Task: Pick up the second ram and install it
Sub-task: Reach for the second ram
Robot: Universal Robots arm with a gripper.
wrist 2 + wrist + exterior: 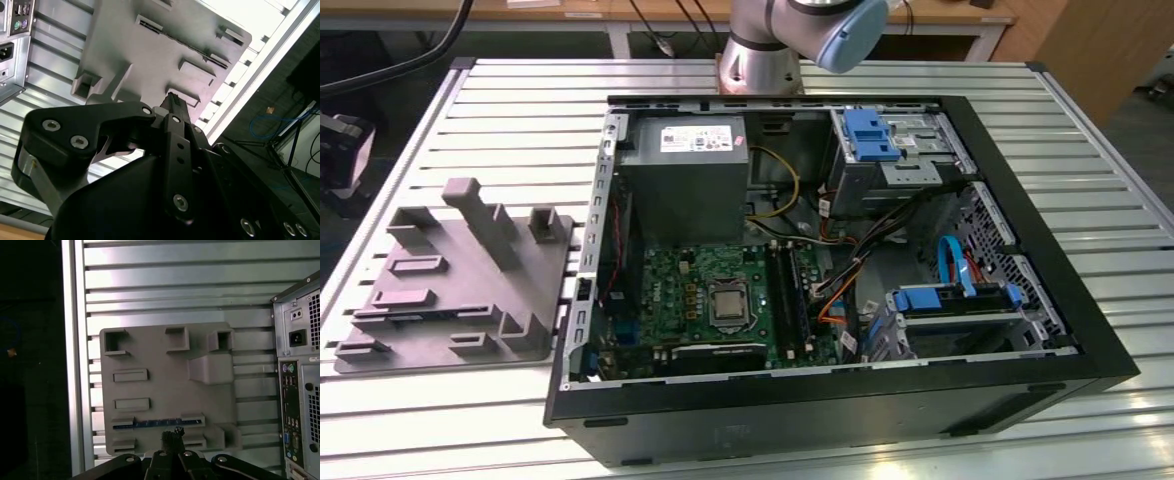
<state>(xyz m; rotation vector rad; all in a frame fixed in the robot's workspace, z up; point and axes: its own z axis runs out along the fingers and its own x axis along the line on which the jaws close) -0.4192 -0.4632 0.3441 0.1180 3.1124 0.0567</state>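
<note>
The second ram is a thin dark stick with a bluish edge. It stands on edge in a long slot of the grey plastic block, near the block's front side. My gripper hangs well above the block. Its fingertips are pressed together with nothing between them, and they are apart from the stick. In the second wrist view the black fingers reach out over the block. The open computer case lies at the exterior view's right of the block, with the memory slots beside the processor socket.
Upright posts rise from the back of the grey block. The slatted metal table ends just left of the block, with dark floor and cables beyond. The case's rear panel stands close beside the block. The arm's base is behind the case.
</note>
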